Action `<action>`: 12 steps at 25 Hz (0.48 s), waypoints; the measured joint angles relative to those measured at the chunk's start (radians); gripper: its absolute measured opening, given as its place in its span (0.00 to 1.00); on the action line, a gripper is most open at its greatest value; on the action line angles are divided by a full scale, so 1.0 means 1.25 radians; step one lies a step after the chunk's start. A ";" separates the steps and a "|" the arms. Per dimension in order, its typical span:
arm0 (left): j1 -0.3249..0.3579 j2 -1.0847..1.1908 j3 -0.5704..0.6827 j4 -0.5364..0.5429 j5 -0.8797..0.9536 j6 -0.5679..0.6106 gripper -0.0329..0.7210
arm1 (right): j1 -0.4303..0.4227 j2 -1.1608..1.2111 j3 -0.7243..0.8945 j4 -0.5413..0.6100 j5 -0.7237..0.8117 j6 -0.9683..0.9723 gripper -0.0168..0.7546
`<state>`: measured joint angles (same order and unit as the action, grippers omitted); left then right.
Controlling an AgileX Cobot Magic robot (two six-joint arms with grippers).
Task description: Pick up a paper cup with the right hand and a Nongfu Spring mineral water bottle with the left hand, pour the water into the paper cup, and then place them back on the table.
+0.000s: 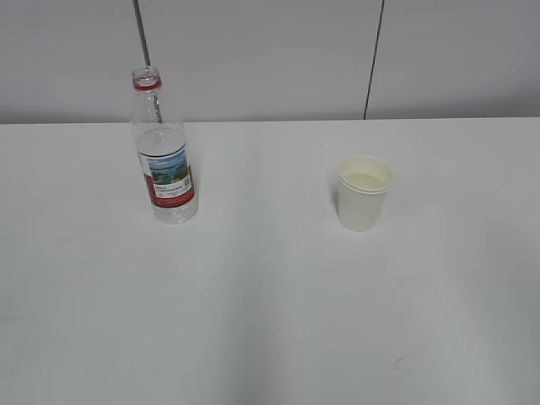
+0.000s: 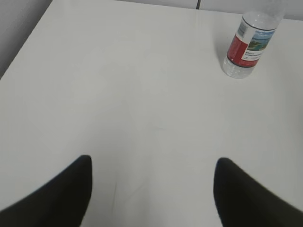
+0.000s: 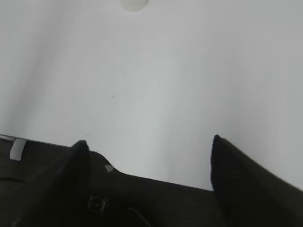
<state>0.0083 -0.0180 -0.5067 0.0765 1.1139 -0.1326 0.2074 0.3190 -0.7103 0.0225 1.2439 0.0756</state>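
Note:
The Nongfu Spring bottle [image 1: 164, 156] stands upright and uncapped on the white table [image 1: 270, 295] at the left. The paper cup [image 1: 364, 193] stands upright at the right with liquid in it. Neither gripper shows in the exterior view. In the left wrist view my left gripper [image 2: 152, 163] is open and empty above bare table, with the bottle [image 2: 247, 46] far off at the upper right. In the right wrist view my right gripper [image 3: 149, 144] is open and empty near the table's front edge, and only the cup's bottom [image 3: 134, 4] shows at the top edge.
A grey wall with a dark vertical seam [image 1: 374, 59] runs behind the table. A small dark scuff mark [image 1: 397, 364] lies on the table at the front right. The table's left edge [image 2: 23, 47] shows in the left wrist view.

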 joint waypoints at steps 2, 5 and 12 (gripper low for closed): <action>0.000 0.000 0.000 0.000 0.000 0.000 0.70 | 0.000 -0.050 0.032 -0.018 -0.003 0.000 0.79; 0.000 0.000 0.000 0.000 0.000 0.000 0.70 | 0.000 -0.116 0.078 -0.040 -0.005 0.000 0.79; 0.000 0.000 0.000 0.000 0.000 0.000 0.70 | 0.000 -0.262 0.155 -0.064 -0.049 -0.001 0.79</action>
<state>0.0083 -0.0180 -0.5067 0.0765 1.1139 -0.1326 0.2074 -0.0086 -0.5165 -0.0573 1.1825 0.0742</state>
